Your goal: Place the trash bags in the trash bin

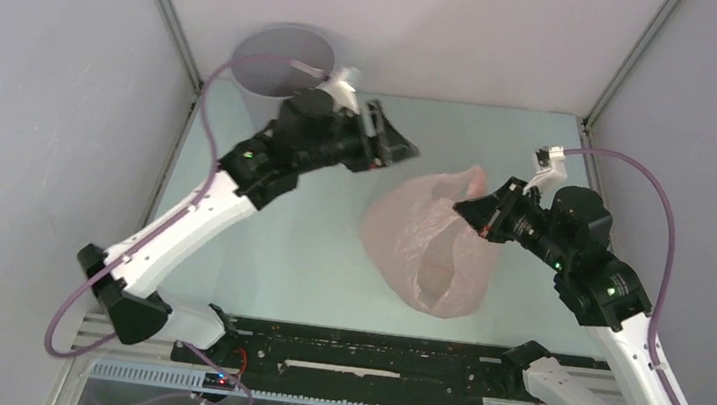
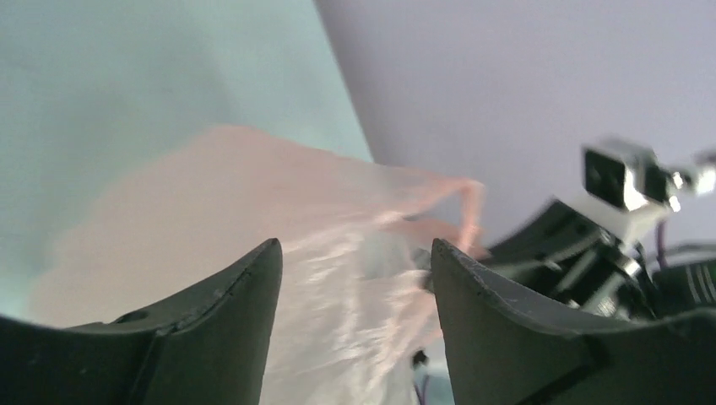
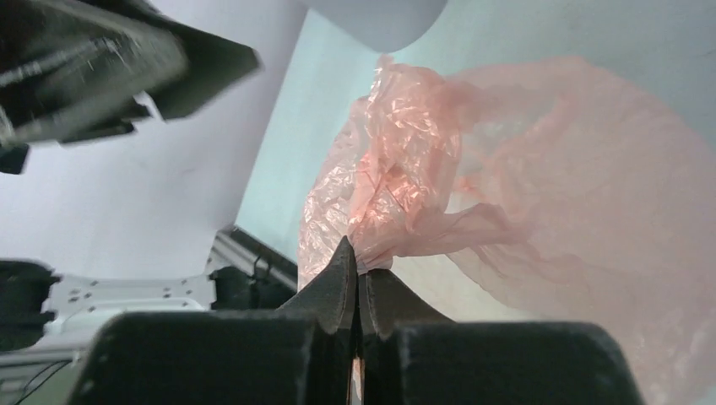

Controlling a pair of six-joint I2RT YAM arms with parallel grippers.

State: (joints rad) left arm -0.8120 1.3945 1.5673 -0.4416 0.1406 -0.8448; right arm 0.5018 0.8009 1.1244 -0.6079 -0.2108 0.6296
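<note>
The pale-pink translucent trash bag (image 1: 426, 240) hangs over the middle-right of the table, lifted at its right side. My right gripper (image 1: 466, 211) is shut on a bunched fold of the trash bag (image 3: 405, 181), which spreads out ahead of it. My left gripper (image 1: 399, 138) is open and empty, up in the air left of the bag; the bag (image 2: 253, 219) shows blurred beyond its fingers. The grey trash bin (image 1: 281, 72) stands at the far left corner, behind the left arm; its base shows in the right wrist view (image 3: 380, 21).
Grey walls close the table on the left, back and right. A black rail (image 1: 358, 358) runs along the near edge between the arm bases. The right arm (image 2: 608, 253) shows in the left wrist view.
</note>
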